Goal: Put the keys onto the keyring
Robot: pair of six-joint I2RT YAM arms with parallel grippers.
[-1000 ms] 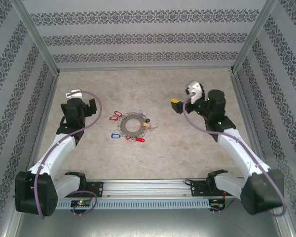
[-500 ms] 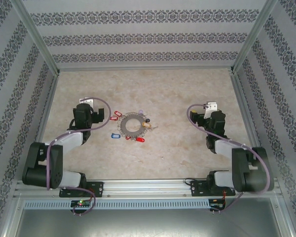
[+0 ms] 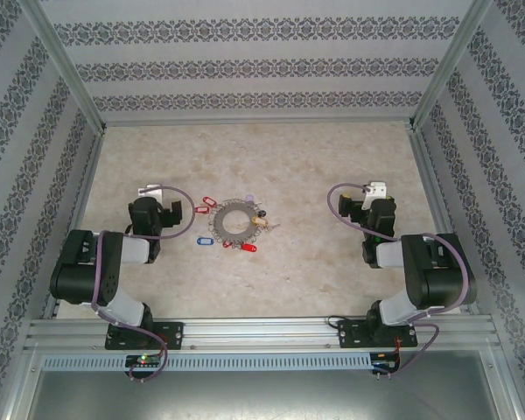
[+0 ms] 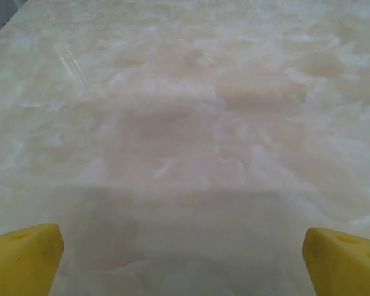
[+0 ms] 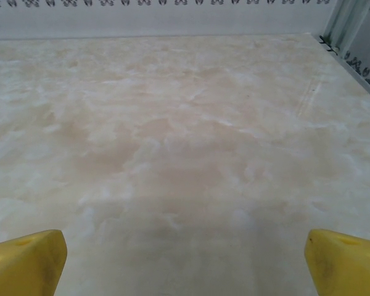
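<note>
My left end effector [image 4: 182,262] is wide open and holds nothing. My right end effector [image 5: 185,262] is wide open and empty too. In both wrist views I see my yellow tips in the bottom corners, with bare counter [image 3: 315,157] between them.

The keyring [image 3: 234,222] lies flat a little left of the middle of the top view, between my two arms. The keys [image 3: 261,221] with yellow on them lie just beside its right edge. They are too small for me to tell if they touch it.

I think the keys are light, hard and thin. They lie flat, so they could slip when I pinch them. I would grab one by its fat yellow head.

The ring looks hard and a bit heavy, and its red and blue tags [image 3: 204,208] will flop. I would hold its grey rim at a bare spot.
</note>
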